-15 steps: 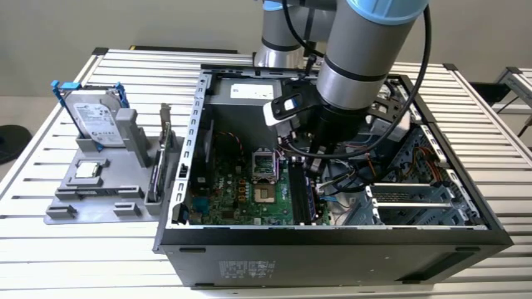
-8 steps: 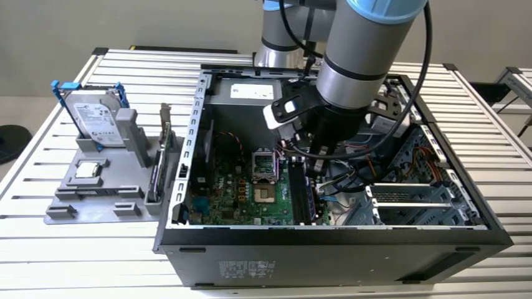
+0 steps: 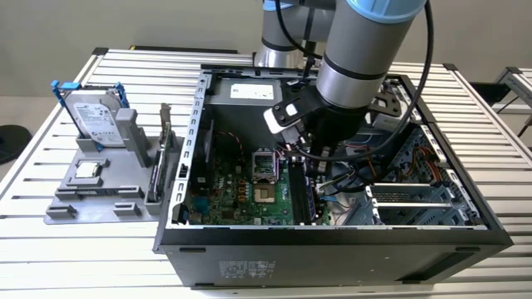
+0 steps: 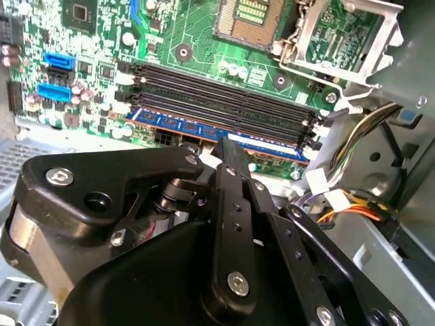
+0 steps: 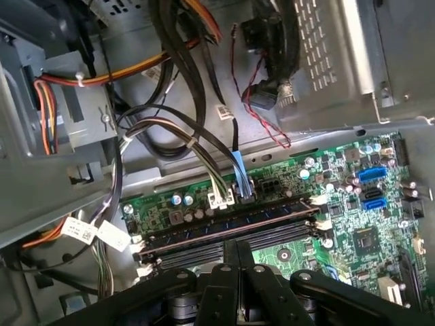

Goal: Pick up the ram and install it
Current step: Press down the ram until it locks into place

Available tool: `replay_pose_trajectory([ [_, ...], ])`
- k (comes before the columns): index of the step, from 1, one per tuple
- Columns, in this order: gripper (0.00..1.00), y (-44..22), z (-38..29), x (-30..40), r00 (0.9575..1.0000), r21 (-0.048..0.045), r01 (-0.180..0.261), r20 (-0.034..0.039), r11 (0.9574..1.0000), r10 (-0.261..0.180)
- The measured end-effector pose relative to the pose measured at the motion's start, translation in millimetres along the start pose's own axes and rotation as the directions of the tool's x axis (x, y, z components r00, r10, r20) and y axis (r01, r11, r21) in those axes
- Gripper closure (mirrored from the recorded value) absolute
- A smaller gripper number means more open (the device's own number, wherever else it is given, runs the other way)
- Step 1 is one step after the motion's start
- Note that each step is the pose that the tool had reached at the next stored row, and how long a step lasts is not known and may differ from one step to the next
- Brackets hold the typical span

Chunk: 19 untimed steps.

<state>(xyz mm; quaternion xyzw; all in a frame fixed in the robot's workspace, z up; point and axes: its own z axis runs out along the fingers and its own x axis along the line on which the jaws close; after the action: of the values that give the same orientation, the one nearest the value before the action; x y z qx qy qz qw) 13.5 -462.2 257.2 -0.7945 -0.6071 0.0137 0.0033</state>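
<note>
A: Where's the ram (image 4: 224,133) sitting?

B: In the second wrist view it's lying along the outermost memory slot (image 4: 204,109) on the motherboard (image 4: 102,41), inside the open computer case (image 3: 332,240). The pincer (image 4: 234,151) is closed, its fingertips pressing down on the stick's top edge around mid-length.

A: Seated?

B: Can't tell; the end latches (image 4: 314,139) aren't clearly reading as locked.

A: How should the arm be pushing?

B: My take: straight down, square to the board, no tilting, force centred so both ends go in evenly. The loose cables (image 5: 204,146) are running just beside the slots, so they're worth watching.
</note>
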Motion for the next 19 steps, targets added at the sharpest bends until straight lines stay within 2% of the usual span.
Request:
replay_pose_trajectory([
  [4, 1.00, 0.0, 0.0, 0.0, 0.9988, -0.0006, 0.050, 0.0007, 0.9988, -0.050],
  [9, 1.00, 0.6, 0.0, 0.2, 0.9943, -0.0006, 0.107, 0.0008, 0.9943, -0.107],
  [13, 1.00, 1.2, 0.0, 0.4, 0.9886, -0.0007, 0.151, 0.0008, 0.9886, -0.151],
  [19, 1.00, 1.5, 0.0, 0.6, 0.9771, -0.0013, 0.213, 0.0001, 0.9771, -0.213],
])
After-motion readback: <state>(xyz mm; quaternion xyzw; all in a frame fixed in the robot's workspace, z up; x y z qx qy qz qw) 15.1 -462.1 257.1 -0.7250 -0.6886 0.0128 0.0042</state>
